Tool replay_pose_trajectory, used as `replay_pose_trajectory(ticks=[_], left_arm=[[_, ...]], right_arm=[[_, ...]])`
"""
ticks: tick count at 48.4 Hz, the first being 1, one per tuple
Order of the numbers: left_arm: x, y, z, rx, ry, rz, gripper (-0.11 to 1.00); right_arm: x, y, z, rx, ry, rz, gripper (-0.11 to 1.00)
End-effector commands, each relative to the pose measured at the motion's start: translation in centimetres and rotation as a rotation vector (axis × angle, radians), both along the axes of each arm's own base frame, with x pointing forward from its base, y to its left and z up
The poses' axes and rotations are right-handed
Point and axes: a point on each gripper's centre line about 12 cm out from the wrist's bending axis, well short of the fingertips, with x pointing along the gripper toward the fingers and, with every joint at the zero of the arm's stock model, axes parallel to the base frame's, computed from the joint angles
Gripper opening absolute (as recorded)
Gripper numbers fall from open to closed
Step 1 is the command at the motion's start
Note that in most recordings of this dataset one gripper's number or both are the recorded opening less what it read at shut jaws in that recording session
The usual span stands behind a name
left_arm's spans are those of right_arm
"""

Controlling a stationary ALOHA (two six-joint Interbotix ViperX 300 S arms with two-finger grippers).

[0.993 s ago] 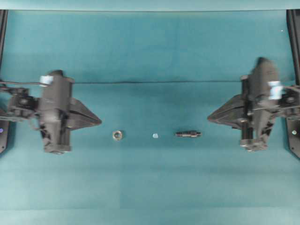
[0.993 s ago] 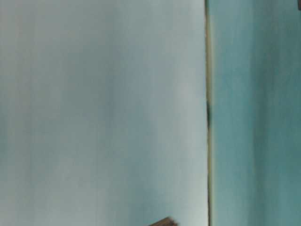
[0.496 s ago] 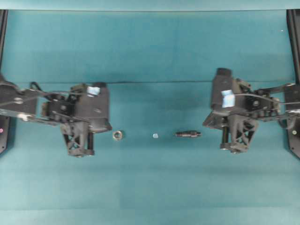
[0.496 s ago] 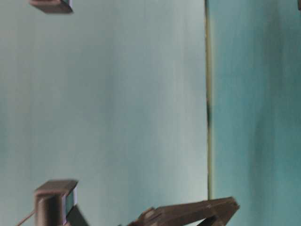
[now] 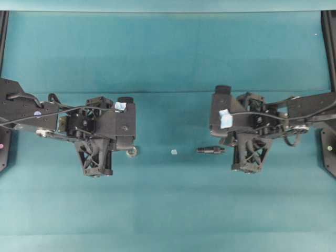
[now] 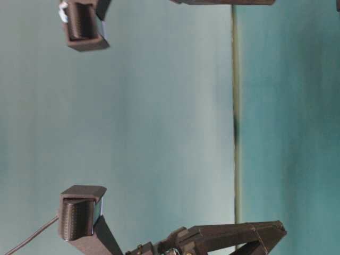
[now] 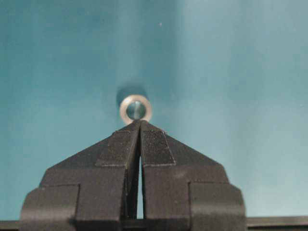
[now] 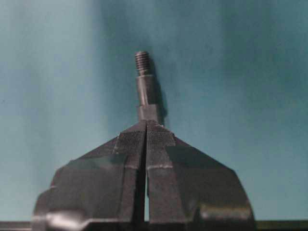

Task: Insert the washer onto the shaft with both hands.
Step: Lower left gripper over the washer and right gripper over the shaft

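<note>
The washer (image 7: 135, 109), a small silvery ring, lies flat on the teal mat just beyond the tips of my left gripper (image 7: 140, 122), which is shut and holds nothing. From overhead the washer (image 5: 133, 152) peeks out beside the left gripper (image 5: 127, 147). The shaft (image 5: 210, 150), a short dark stepped rod, lies on the mat right of centre. In the right wrist view the shaft (image 8: 144, 86) points away, threaded end farthest. My right gripper (image 8: 146, 122) is shut and empty, its tips hiding the shaft's near end. Overhead, the right gripper (image 5: 229, 145) hangs at the shaft's right end.
A tiny pale square bit (image 5: 174, 151) lies between washer and shaft. Black frame rails (image 5: 329, 47) stand at the left and right edges of the mat. The table-level view shows only parts of both arms at its top and bottom edges.
Both arms have swung inward and tipped downward: the left gripper came right up to the washer, the right gripper came left to the shaft's end. Both stayed shut.
</note>
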Motion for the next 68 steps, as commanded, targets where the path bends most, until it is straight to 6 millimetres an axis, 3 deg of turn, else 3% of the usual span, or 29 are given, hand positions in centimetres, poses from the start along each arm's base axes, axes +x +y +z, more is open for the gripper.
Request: replay_pose_trajectory(ticks=[1,24,59,68], left_arm=[[0.5,0.1,0.4,0.001,-0.017,0.001,0.02],[1.0,0.3,-1.9,0.005,0.038,0.005,0.02],[1.3,-0.7,-2.0,0.002,0.009,-0.019,0.02],[1.7,-0.3,-2.1,-0.004,-0.006,-0.001,0.02]], right_arm=[[0.6,0.3,0.3,-0.007,-0.011,0.021,-0.10],[1.0,0.7,-0.5,-0.027,0.010,0.050,-0.10],[1.2,0.6,-0.9,-0.033,-0.002,0.061,-0.10],[1.4,0.4,-1.2,-0.033,-0.014,0.053,-0.03]])
